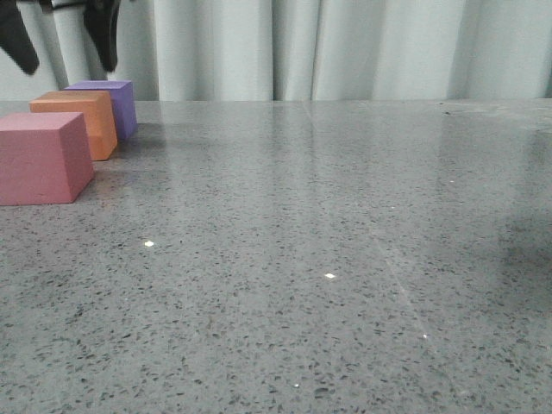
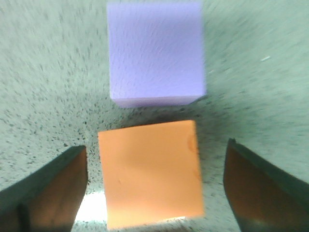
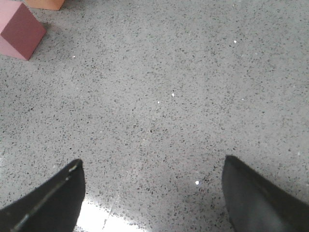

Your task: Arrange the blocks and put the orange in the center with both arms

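Note:
Three cubes stand in a row at the table's far left: the pink cube point(image 1: 41, 158) nearest, the orange cube point(image 1: 79, 121) in the middle, the purple cube point(image 1: 110, 103) farthest. My left gripper point(image 1: 65, 39) hangs open above the orange and purple cubes. In the left wrist view the orange cube point(image 2: 150, 173) lies between the open fingers point(image 2: 48, 191) with gaps on both sides, the purple cube point(image 2: 155, 52) beyond it. My right gripper point(image 3: 153, 186) is open and empty over bare table. It is out of the front view. The pink cube point(image 3: 20, 30) and an edge of the orange cube point(image 3: 44, 4) show far off.
The grey speckled table point(image 1: 328, 259) stretches right of the cubes. A pale curtain point(image 1: 345, 47) hangs behind the table's far edge.

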`<action>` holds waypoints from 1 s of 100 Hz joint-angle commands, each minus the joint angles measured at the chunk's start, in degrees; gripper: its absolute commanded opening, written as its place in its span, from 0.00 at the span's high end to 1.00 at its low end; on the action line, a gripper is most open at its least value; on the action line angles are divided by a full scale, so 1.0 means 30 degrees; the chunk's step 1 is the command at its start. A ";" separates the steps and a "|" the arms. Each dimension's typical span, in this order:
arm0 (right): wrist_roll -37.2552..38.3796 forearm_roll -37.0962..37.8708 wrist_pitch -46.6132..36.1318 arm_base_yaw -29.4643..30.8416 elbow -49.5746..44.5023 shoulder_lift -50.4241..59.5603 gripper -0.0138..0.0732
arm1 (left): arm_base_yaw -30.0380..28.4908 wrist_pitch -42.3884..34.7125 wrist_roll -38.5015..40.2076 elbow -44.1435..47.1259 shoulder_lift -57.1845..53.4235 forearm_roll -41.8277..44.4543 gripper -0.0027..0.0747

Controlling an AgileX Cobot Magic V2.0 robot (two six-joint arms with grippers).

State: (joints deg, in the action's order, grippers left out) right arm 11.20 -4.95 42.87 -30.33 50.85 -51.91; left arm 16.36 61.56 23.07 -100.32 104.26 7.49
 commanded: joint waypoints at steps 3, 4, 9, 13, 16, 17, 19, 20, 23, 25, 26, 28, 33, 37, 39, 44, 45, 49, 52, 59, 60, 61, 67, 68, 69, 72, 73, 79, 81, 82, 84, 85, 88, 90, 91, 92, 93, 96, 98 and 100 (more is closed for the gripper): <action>-0.0219 -0.0055 -0.1261 0.0018 0.0465 0.0370 0.17 | 0.0401 -0.1119 0.0193 -0.0512 -0.2256 0.0356 0.26; -0.0219 -0.0055 -0.1261 0.0018 0.0465 0.0370 0.17 | 0.0406 -0.1153 0.0146 -0.0512 -0.2331 0.0356 0.26; -0.0219 -0.0036 -0.1368 0.0018 0.0465 0.0421 0.17 | 0.0553 -0.1153 0.0060 -0.0512 -0.2944 0.0603 0.28; -0.0219 0.0122 -0.1464 0.0018 0.0465 0.0490 0.17 | 0.0669 -0.1153 -0.0073 -0.0512 -0.3303 0.0641 0.29; -0.0219 0.0267 -0.1515 0.0018 0.0465 0.0587 0.17 | 0.0717 -0.1153 -0.0208 -0.0512 -0.3633 0.0641 0.30; -0.0219 0.0307 -0.1536 0.0018 0.0465 0.0591 0.17 | 0.0717 -0.1153 -0.0200 -0.0512 -0.3698 0.0641 0.31; -0.0219 0.0390 -0.1566 0.0018 0.0447 0.0635 0.17 | 0.0717 -0.1153 -0.0240 -0.0512 -0.3882 0.0641 0.32; -0.0219 0.0418 -0.1592 0.0018 0.0450 0.0684 0.17 | 0.0746 -0.1153 -0.0240 -0.0512 -0.3952 0.0641 0.32; -0.0219 0.0564 -0.1687 0.0018 0.0388 0.0831 0.17 | 0.0793 -0.1120 -0.0285 -0.0474 -0.4269 0.0641 0.34; -0.0219 0.0618 -0.1802 0.0018 0.0319 0.0928 0.17 | 0.0830 -0.1120 -0.0330 -0.0437 -0.4414 0.0641 0.35; -0.0219 0.0685 -0.1842 0.0018 0.0295 0.0974 0.17 | 0.0830 -0.1120 -0.0364 -0.0437 -0.4549 0.0641 0.36; -0.0219 0.0767 -0.1952 0.0018 0.0211 0.1121 0.17 | 0.0830 -0.1155 -0.0405 -0.0339 -0.4761 0.0682 0.36; -0.0219 0.0944 -0.2318 0.0018 -0.0078 0.1497 0.17 | 0.0877 -0.1315 -0.0495 -0.0044 -0.5309 0.0717 0.39; -0.0219 0.1058 -0.2732 0.0018 -0.0431 0.1879 0.17 | 0.0877 -0.1542 -0.0490 0.0351 -0.5820 0.0717 0.41; -0.0219 0.1089 -0.2959 0.0018 -0.0632 0.2093 0.17 | 0.0877 -0.1656 -0.0490 0.0602 -0.6003 0.0717 0.42; -0.0219 0.1234 -0.3458 0.0018 -0.1123 0.2604 0.17 | 0.0877 -0.1961 -0.0490 0.1304 -0.6773 0.0717 0.44; -0.0219 0.1253 -0.3524 0.0018 -0.1194 0.2681 0.17 | 0.0877 -0.2011 -0.0490 0.1415 -0.6875 0.0717 0.45; -0.0219 0.1252 -0.3923 0.0018 -0.1620 0.3134 0.17 | 0.0877 -0.2397 -0.0490 0.2116 -0.7529 0.0717 0.46; -0.0219 0.1252 -0.4195 0.0018 -0.1918 0.3447 0.17 | 0.0877 -0.2760 -0.0490 0.2647 -0.7997 0.0717 0.47; -0.0219 0.1252 -0.4869 0.0018 -0.2637 0.4246 0.17 | 0.0877 -0.3860 -0.0490 0.4103 -0.9292 0.0664 0.50; -0.0219 0.1252 -0.4984 0.0018 -0.2769 0.4400 0.17 | 0.0877 -0.4120 -0.0490 0.4408 -0.9427 0.0664 0.50; -0.0219 0.1269 -0.5045 0.0018 -0.2834 0.4475 0.17 | 0.0877 -0.4255 -0.0525 0.4563 -0.9699 0.0664 0.51; -0.0219 0.1376 -0.5514 0.0018 -0.3394 0.5149 0.17 | 0.0877 -0.5422 -0.0722 0.5949 -1.0819 0.0664 0.54; -0.0219 0.1428 -0.5547 0.0018 -0.3455 0.5219 0.17 | 0.0877 -0.5568 -0.0783 0.6105 -1.1098 0.0664 0.55; -0.0219 0.1429 -0.5612 0.0018 -0.3512 0.5287 0.17 | 0.0877 -0.5700 -0.0772 0.6426 -1.1239 0.0664 0.55; -0.0219 0.1472 -0.5724 0.0018 -0.3779 0.5593 0.17 | 0.0877 -0.6388 -0.0817 0.7061 -1.1935 0.0664 0.57; -0.0219 0.1472 -0.5742 0.0018 -0.3834 0.5654 0.17 | 0.0877 -0.6542 -0.0817 0.7216 -1.2078 0.0664 0.58; -0.0219 0.1472 -0.5826 0.0018 -0.4205 0.6142 0.18 | 0.0877 -0.7635 -0.0817 0.8625 -1.3181 0.0664 0.61; -0.0219 0.1472 -0.5826 0.0018 -0.4288 0.6269 0.20 | 0.0877 -0.7937 -0.0857 0.9069 -1.3589 0.0664 0.63; -0.0219 0.1472 -0.5826 0.0018 -0.4313 0.6308 0.20 | 0.0877 -0.8036 -0.0857 0.9218 -1.3862 0.0664 0.64; -0.0219 0.1472 -0.5826 0.0018 -0.4389 0.6412 0.23 | 0.0877 -0.8328 -0.0909 0.9665 -1.4259 0.0664 0.65; -0.0219 0.1472 -0.5826 0.0018 -0.4406 0.6455 0.24 | 0.0877 -0.8419 -0.0913 0.9961 -1.4388 0.0664 0.66; -0.0219 0.1472 -0.5826 0.0018 -0.4513 0.6619 0.29 | 0.0877 -0.8923 -0.1058 1.0551 -1.4888 0.0664 0.69; -0.0219 0.1472 -0.5826 0.0018 -0.4549 0.6679 0.33 | 0.0877 -0.9150 -0.1243 1.0994 -1.5276 0.0664 0.70; -0.0219 0.1472 -0.5826 0.0018 -0.4585 0.6732 0.34 | 0.0877 -0.9369 -0.1352 1.1142 -1.5537 0.0664 0.71; -0.0219 0.1472 -0.5826 0.0018 -0.4586 0.6758 0.36 | 0.0877 -0.9490 -0.1386 1.1443 -1.5663 0.0664 0.72; -0.0219 0.1472 -0.5826 0.0018 -0.4614 0.6811 0.39 | 0.0877 -0.9709 -0.1423 1.1595 -1.5788 0.0664 0.72; -0.0219 0.1519 -0.5781 0.0018 -0.4636 0.6859 0.45 | 0.0877 -1.0138 -0.1547 1.2183 -1.6386 0.0664 0.74; -0.0219 0.1531 -0.5698 0.0018 -0.4636 0.6898 0.49 | 0.0877 -1.0437 -0.1562 1.2614 -1.6744 0.0664 0.76; -0.0219 0.1648 -0.5625 0.0018 -0.4636 0.6896 0.56 | 0.0877 -1.0727 -0.1577 1.3038 -1.6985 0.0664 0.78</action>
State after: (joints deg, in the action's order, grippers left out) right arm 11.20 -1.18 30.40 -30.33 35.67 -31.63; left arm 18.42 37.48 19.25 -63.91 57.41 8.89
